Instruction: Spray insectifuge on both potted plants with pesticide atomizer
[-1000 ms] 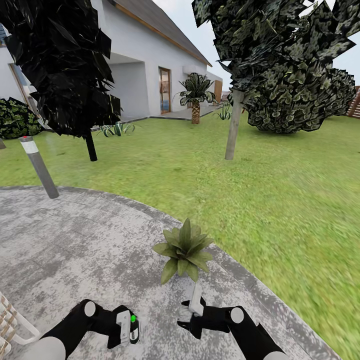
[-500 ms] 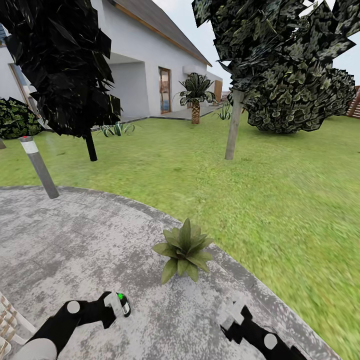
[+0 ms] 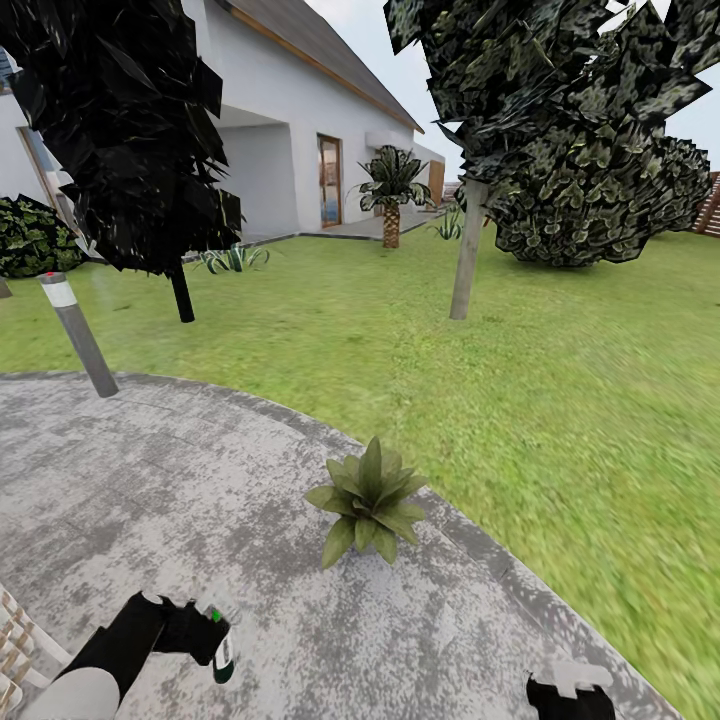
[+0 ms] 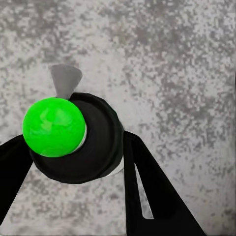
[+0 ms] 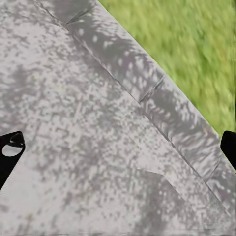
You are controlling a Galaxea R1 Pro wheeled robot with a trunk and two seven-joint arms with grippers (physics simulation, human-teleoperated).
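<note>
- The left gripper (image 3: 215, 645) is holding the small dark bottle of the pesticide atomizer (image 4: 78, 140) between its black fingers (image 4: 147, 191), closed on its body, low over the speckled grey paved patio (image 3: 150, 480); the atomizer is showing a bright green cap and a pale grey cone-shaped nozzle; it is sitting squarely between the two fingers, one pressing on each side.
- The right gripper (image 3: 570, 680) is hanging at the frame's lower edge, its tips spread wide apart over the paving and holding nothing.
- The low rosette of pointed green leaves, one potted plant (image 3: 368, 500), is standing just ahead by the patio's curb, well apart from the nozzle; spraying from here is risking a miss onto paving, and the nozzle's heading toward the plant is unclear.
- The green lawn (image 3: 520, 370) is stretching beyond; I cannot tell where the second plant is.
</note>
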